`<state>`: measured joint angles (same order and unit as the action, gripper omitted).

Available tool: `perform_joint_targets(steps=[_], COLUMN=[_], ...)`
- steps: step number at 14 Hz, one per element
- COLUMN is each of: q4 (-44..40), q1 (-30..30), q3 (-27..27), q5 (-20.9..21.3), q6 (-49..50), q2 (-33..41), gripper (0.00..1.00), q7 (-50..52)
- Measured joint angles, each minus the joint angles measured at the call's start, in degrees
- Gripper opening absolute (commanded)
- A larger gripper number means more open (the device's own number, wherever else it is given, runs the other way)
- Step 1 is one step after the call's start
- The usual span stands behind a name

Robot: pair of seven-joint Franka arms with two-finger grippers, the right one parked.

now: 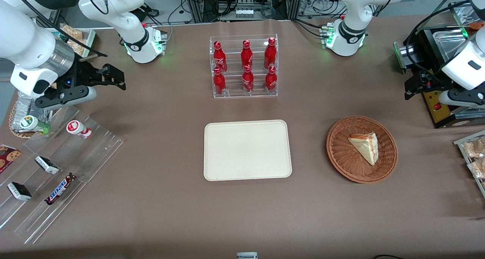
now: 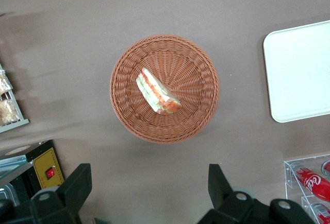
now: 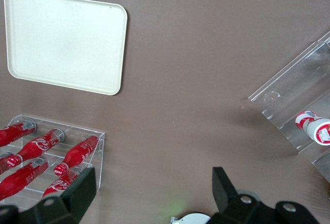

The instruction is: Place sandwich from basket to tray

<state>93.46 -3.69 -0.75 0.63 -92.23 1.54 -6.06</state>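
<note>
- The flat rectangular cream-beige tray (image 1: 247, 150) is lying empty at the middle of the brown table, just nearer the front camera than the clear acrylic rack of red bottles (image 1: 244, 66).
- The round reddish-brown woven wicker basket (image 1: 341, 153) is sitting beside the tray, toward the working arm's edge of the table, apart from it.
- The left arm's black two-finger gripper (image 2: 149, 183) is hovering high with its fingers spread wide and holding nothing, farther from the front camera than the basket and near the working arm's edge.
- The small triangular white-bread sandwich (image 2: 157, 92) is lying in the basket, below and ahead of the gripper; its long layered edge is running slantwise to the line between the fingers, so a wrist turn is probably needed.
</note>
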Motion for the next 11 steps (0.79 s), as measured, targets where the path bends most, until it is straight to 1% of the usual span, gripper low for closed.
perform_joint_targets(steps=[11], q4=[0.11], q1=[-0.06], q3=[-0.02], q5=[0.0], q6=[0.92], q2=[-0.17], gripper=[1.0], q7=[0.0])
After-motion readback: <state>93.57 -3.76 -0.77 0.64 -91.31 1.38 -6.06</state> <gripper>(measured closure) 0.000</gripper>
